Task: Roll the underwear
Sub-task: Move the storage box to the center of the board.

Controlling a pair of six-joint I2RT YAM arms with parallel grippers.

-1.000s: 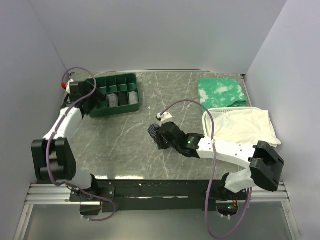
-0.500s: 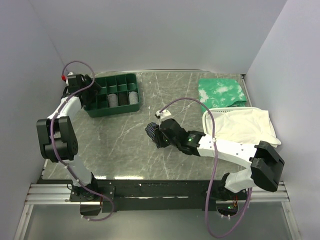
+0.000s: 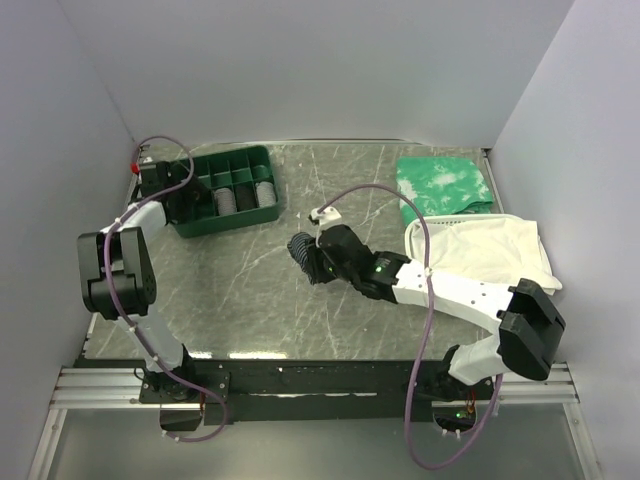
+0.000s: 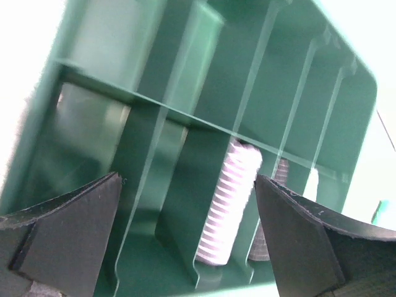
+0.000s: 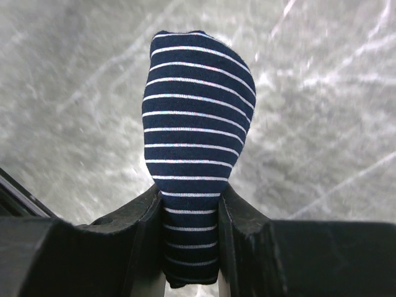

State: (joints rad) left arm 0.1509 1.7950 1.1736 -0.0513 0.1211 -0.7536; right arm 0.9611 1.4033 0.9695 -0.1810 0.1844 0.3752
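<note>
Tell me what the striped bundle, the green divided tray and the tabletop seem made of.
The underwear: soft, matte fabric, probably knit; it narrows where pinched and bulges above. The green tray: likely moulded plastic, semi-gloss; thin rigid dividers with sheen. The table: grey veined surface, stone or a laminate imitation; cannot tell.

right gripper [image 5: 190,198] pinching underwear [image 5: 198,124], left gripper [image 4: 185,185] fingers spread wide
</note>
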